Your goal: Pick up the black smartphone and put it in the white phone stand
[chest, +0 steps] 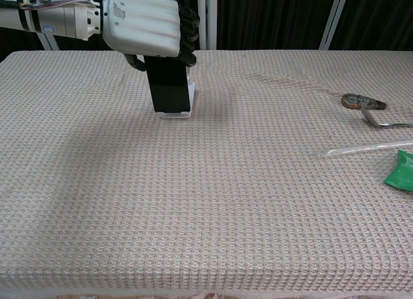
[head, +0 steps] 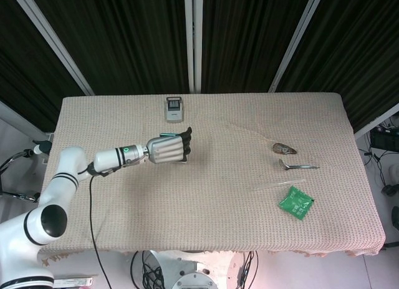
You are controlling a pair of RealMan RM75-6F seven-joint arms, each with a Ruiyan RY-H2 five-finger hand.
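The black smartphone (chest: 169,86) is held upright near the far left part of the surface (chest: 213,202), its lower edge set in the white phone stand (chest: 176,112), whose base is seen just beneath and behind it. The phone's upper part is wrapped by the left robot hand (chest: 143,26), whose fingers (chest: 188,34) are curled around the right side edge, so the phone is gripped from the side; in the head view the same robot hand (head: 168,148) hides most of both phone and stand. The right robot hand is not seen in either view. Further back on the surface a small grey device (head: 174,108) is lying. Well apart, toward the right side, a brown-and-metal object (chest: 357,102), a spoon (chest: 387,123), a clear straw (chest: 368,147) and a green packet (chest: 401,172) are laid out.
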